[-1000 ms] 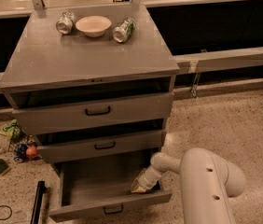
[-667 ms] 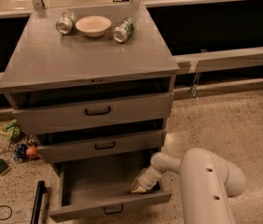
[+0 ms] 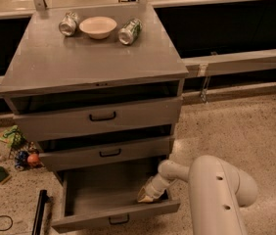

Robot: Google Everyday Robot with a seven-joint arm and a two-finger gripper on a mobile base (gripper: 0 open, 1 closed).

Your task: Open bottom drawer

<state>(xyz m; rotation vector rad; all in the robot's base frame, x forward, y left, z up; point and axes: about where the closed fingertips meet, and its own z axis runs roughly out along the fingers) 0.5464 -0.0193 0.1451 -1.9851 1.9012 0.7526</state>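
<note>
Grey bottom drawer (image 3: 106, 192) mostly out; gripper (image 3: 147, 195) inside at its 4 o'clock corner, opening can't tell; best pull straight toward 6 o'clock.

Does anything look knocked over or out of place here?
Yes. A silver can and a green can lie on their sides beside the bowl on the cabinet top, and litter is strewn on the floor left of it. The gripper is inside the open bottom drawer, at its right.
</note>
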